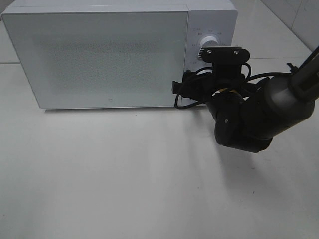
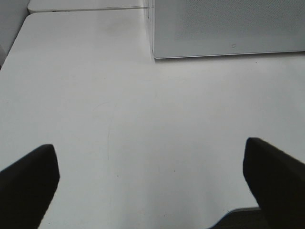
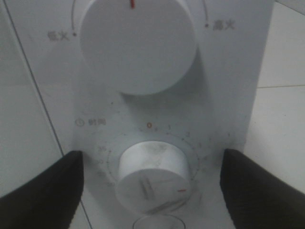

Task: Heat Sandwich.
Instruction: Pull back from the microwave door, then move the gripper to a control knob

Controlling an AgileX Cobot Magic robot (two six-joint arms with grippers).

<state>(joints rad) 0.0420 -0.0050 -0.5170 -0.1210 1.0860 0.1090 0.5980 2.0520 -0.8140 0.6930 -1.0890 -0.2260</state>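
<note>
The left gripper point(image 2: 150, 160) hangs over bare table point(image 2: 95, 105) near the left front corner of the microwave point(image 1: 99, 55), its jaws spread wide and holding nothing. It has no part in the present step.

The microwave door point(image 1: 94, 59) is shut. The sandwich shows in no view. It is probably inside, but the frosted door panel hides whatever is in there.

At the control panel on the right, the right gripper point(image 3: 152, 157) faces the lower timer knob point(image 3: 152, 179). Its jaws stand open on either side of the knob with a gap on each side, gripping nothing. The step in hand looks like setting the time. The next move calls for closing squarely on the knob and then turning it without slipping off its smooth rim.

The upper power knob point(image 3: 138, 43) is cut off at the frame edge. The timer numerals are blurred, so the dial's current setting cannot be read. From the high camera the arm's own wrist covers both the jaws and the lower knob.
</note>
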